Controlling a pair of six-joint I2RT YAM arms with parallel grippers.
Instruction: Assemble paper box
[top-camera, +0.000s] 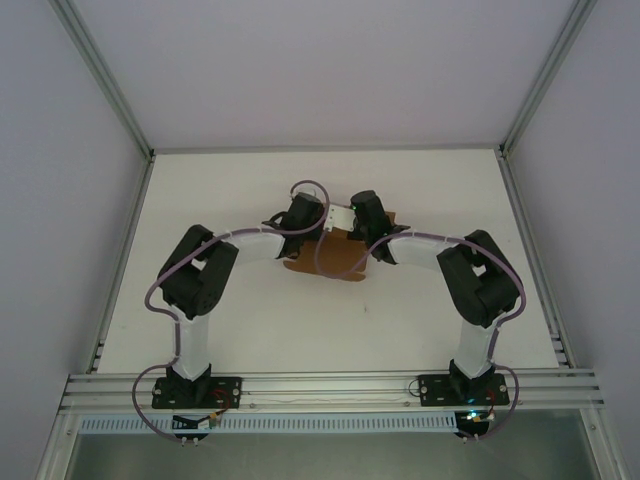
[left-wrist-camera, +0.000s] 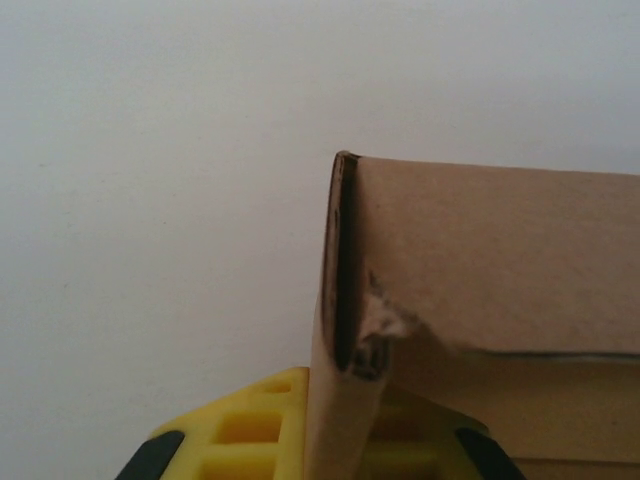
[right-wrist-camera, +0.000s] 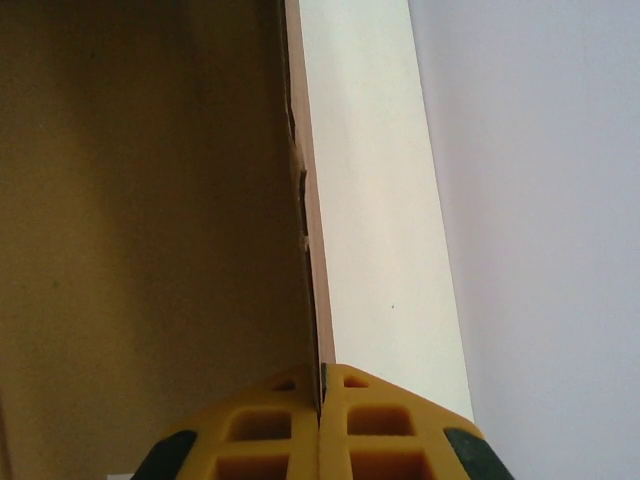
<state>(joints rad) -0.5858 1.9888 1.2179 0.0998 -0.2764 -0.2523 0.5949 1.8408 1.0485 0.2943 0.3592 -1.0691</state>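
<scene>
Box: plain brown cardboard, part-folded, mid tabletop.
Unmarked. One panel stands upright w/ its folded corner scuffed & torn at the crease. A thin edge is nipped btwn the right fingers; a flap sits btwn the left fingers.

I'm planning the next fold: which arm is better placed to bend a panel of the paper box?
Right, probably. The right gripper is pinched shut on the paper box's panel edge, so it could fold from there. The left gripper sits at a folded corner, where cardboard hides whether it grips.
</scene>
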